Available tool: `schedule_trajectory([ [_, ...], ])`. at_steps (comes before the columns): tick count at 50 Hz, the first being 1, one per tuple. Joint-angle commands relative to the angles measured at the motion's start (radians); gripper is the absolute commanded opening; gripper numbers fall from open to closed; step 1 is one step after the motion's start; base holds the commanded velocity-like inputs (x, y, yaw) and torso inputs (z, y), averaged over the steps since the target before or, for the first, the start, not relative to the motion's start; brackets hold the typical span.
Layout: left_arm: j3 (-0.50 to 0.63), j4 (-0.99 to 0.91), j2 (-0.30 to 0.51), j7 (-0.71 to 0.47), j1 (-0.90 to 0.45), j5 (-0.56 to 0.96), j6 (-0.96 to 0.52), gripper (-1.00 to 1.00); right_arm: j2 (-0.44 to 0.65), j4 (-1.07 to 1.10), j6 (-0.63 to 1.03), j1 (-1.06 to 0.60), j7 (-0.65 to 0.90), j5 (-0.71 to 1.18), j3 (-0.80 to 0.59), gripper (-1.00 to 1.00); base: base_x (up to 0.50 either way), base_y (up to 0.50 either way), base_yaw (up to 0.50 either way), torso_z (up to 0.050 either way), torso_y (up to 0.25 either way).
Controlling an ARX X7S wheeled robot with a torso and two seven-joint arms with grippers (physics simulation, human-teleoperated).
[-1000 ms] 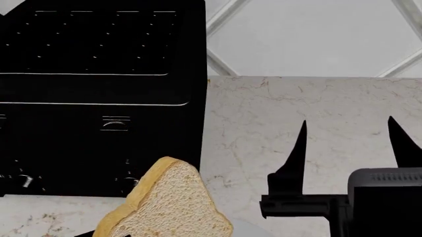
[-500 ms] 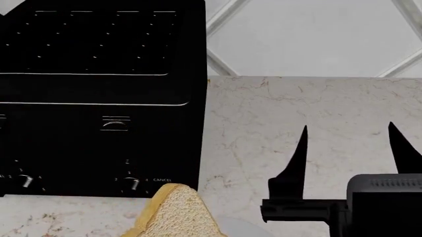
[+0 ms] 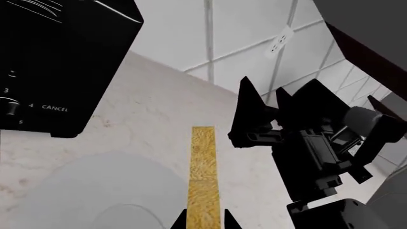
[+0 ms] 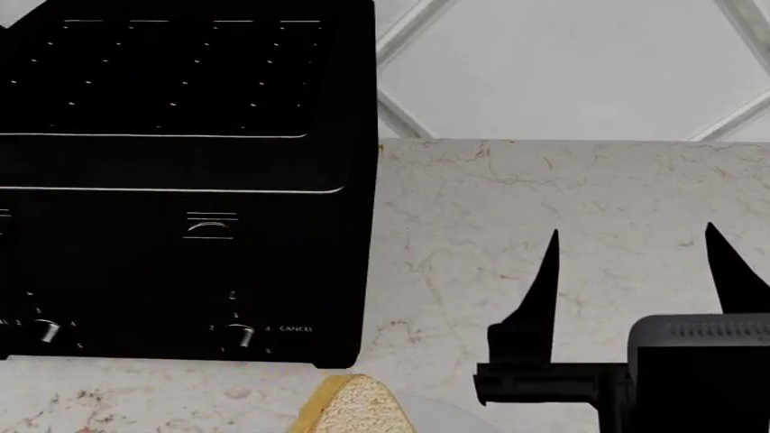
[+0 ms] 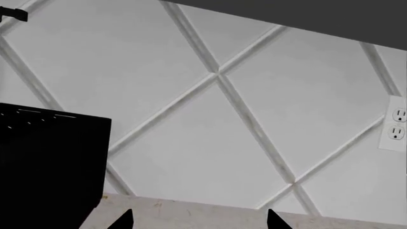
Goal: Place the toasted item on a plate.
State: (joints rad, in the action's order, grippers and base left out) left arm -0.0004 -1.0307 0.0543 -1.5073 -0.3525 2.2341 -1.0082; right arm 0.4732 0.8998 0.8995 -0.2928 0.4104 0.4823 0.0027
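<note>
The slice of bread shows only its top at the bottom edge of the head view, in front of the black toaster. In the left wrist view my left gripper is shut on the bread's golden crust edge, above the light grey plate. A sliver of the plate shows beside the bread in the head view. My right gripper is open and empty over the marble counter, right of the toaster; its fingertips show in the right wrist view.
The toaster stands on the marble counter against a white diamond-tiled wall. A wall outlet sits at the right. The right arm hangs close beside the bread.
The bread has gone down towards the plate and nearly left the head view's bottom edge. The right gripper has barely moved.
</note>
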Motion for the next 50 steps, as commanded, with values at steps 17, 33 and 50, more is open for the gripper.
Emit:
schedule_trajectory([
  [17,-0.074,0.083,0.003,0.289,0.193,-0.214,-0.089,-1.00,0.006,-0.022,-0.029,0.013,0.005,-0.010,-0.022,1.00,0.00,0.00,0.00,0.000,0.000],
  [33,-0.080,0.097,0.012,0.385,0.264,-0.294,-0.105,-1.00,0.009,-0.025,-0.019,-0.006,0.008,0.001,-0.029,1.00,0.00,0.00,0.00,0.000,0.000],
  [50,-0.078,0.105,0.019,0.449,0.307,-0.348,-0.086,-1.00,0.014,-0.020,-0.029,0.013,0.014,0.005,-0.027,1.00,0.00,0.00,0.00,0.000,0.000],
])
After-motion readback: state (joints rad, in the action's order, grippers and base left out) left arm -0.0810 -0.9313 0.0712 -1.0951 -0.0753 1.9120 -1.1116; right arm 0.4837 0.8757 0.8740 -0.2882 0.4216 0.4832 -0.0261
